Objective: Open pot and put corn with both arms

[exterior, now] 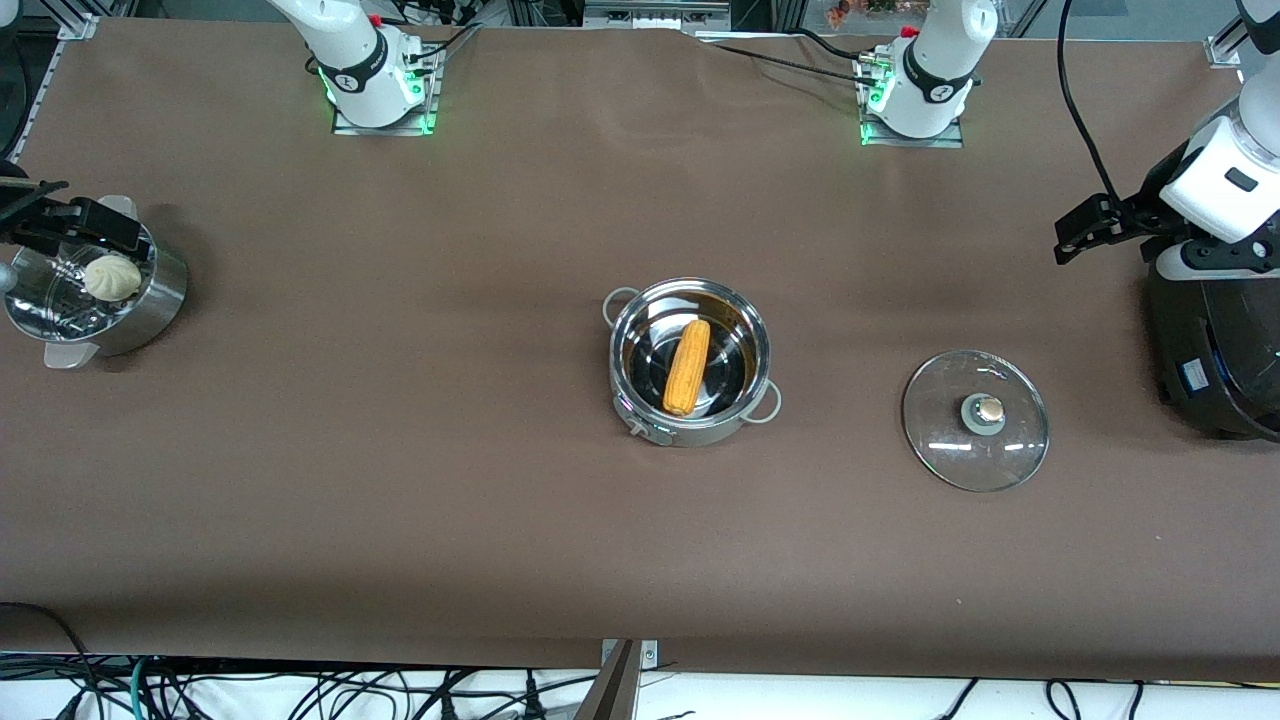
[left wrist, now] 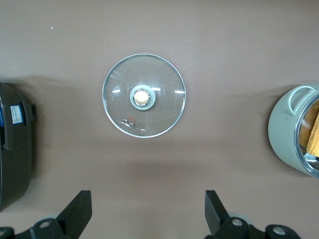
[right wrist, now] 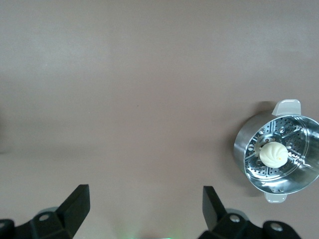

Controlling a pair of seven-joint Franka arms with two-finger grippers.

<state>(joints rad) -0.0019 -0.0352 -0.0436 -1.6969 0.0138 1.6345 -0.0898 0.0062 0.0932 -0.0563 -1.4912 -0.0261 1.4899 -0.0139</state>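
Observation:
The steel pot [exterior: 690, 432] stands uncovered mid-table, and the yellow-orange corn [exterior: 686, 367] lies inside it. Its glass lid [exterior: 975, 420] lies flat on the cloth beside it, toward the left arm's end. My left gripper [exterior: 1085, 235] is open and empty, up in the air by the rice cooker. In the left wrist view my left gripper [left wrist: 148, 199] is open, with the lid [left wrist: 159, 114], the pot [left wrist: 286, 134] and a bit of corn [left wrist: 313, 134] in sight. My right gripper [exterior: 100, 225] is open and empty over the steamer bowl; the right wrist view shows it [right wrist: 144, 195] open above bare cloth.
A black rice cooker [exterior: 1215, 350] stands at the left arm's end and also shows in the left wrist view [left wrist: 12, 149]. A perforated steamer bowl [exterior: 150, 300] with a white bun [exterior: 111, 277] stands at the right arm's end; it also shows in the right wrist view [right wrist: 249, 144].

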